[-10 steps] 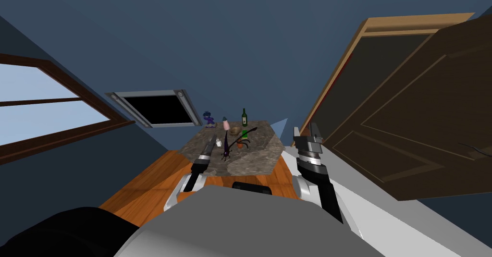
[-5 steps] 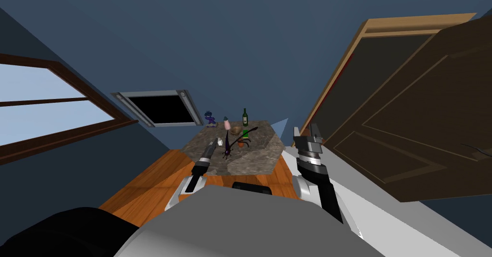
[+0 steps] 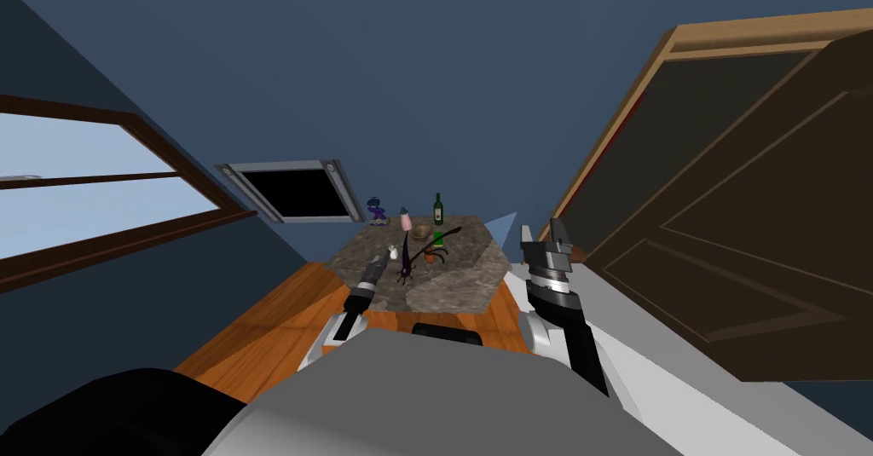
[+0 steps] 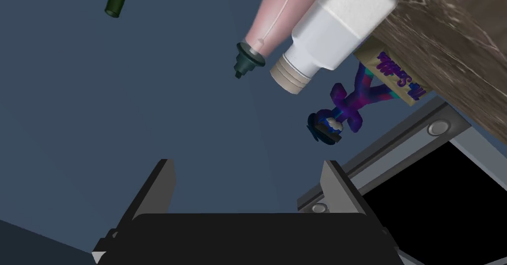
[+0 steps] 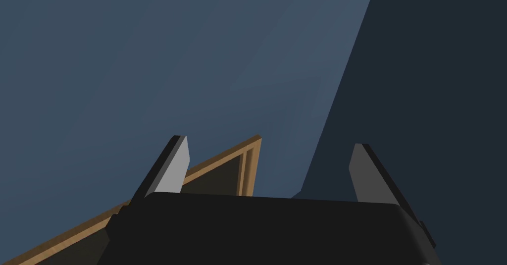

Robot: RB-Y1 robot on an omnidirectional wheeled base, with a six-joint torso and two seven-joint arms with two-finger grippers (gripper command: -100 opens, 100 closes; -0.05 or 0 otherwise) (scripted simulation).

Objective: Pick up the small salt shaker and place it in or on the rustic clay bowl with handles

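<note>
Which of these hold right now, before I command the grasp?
1. The salt shaker and a pink bottle both stand on the stone-patterned table. True.
2. The left end effector is open with nothing between its fingers. True.
3. The salt shaker is in the bowl. False: it stands on the tabletop, apart from the bowl.
4. The right end effector is shut on the salt shaker. False: it is open and empty, raised off the table's right side.
5. The left end effector is touching the salt shaker. False: the shaker stands ahead of the fingertips, with a gap between.
</note>
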